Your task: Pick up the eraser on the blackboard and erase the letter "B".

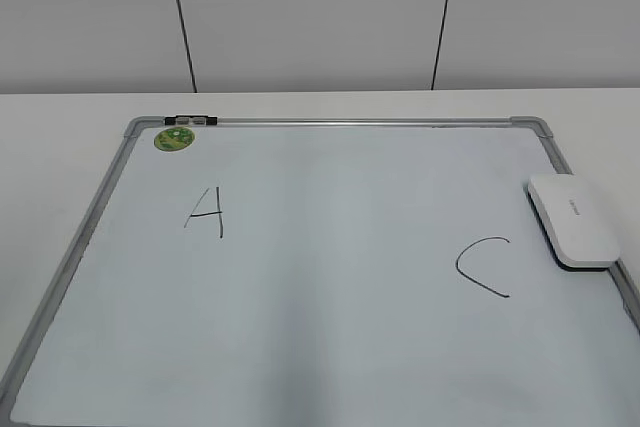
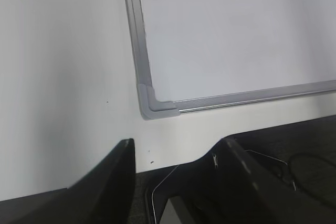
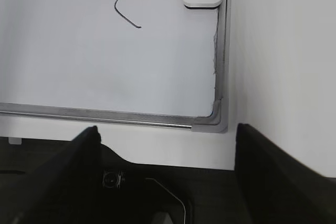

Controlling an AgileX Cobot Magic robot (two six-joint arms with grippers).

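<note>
Eraser: I count one eraser (image 1: pixel 574 219), lying at the blackboard's (image 1: pixel 330 347) right edge, just beside the C (image 1: pixel 484 267).
Letters: two, A (image 1: pixel 206 212) and C; no B showing.
Magnet: one green magnet (image 1: pixel 173 139).
Left gripper (image 2: pixel 176 153): wide, empty.
Right gripper (image 3: pixel 168 137): wide, empty.

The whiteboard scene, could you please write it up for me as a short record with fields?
board: large white dry-erase board with grey metal frame, lying flat on a white table
letters visible: thin black "A" at left, curved black "C" at right
letter "B": not visible; the middle of the board is blank
eraser: white rounded-rectangular plastic block with dark underside, resting on the board's right edge, beside the "C"
magnet: small round green magnet, top-left corner
left tool: open, off the board near its corner
right tool: open, holding nothing
</note>
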